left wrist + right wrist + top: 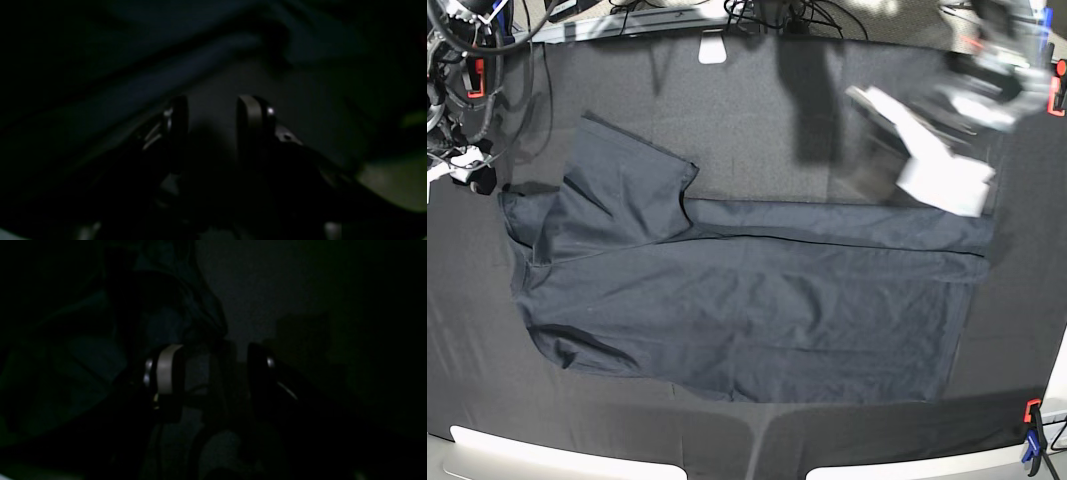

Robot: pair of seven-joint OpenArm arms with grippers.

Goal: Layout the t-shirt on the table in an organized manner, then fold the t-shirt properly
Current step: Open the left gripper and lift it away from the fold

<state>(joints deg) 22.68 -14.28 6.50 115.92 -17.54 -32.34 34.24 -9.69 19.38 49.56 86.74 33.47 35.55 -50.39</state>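
At the near edge of the bench (487,340), two pale rounded corners show, and an orange-and-blue clamp (1032,432) grips the near right corner. Past them the t-shirt (757,310) lies spread across the middle of the black cloth, lengthwise from left to right, mostly flat with shallow wrinkles. Its straight hem end is on the right; on the left a sleeve (627,185) fans out toward the far left, and the near left edge is slightly bunched. The far long edge is doubled over into a narrow band. At the far left, the right gripper (213,373) sits beside the shirt's left end with its fingers spread apart and nothing clamped between them, fabric lying just ahead. At the far right, the blurred left gripper (211,126) is over the shirt's far right corner, jaws apart with bare bench between them.
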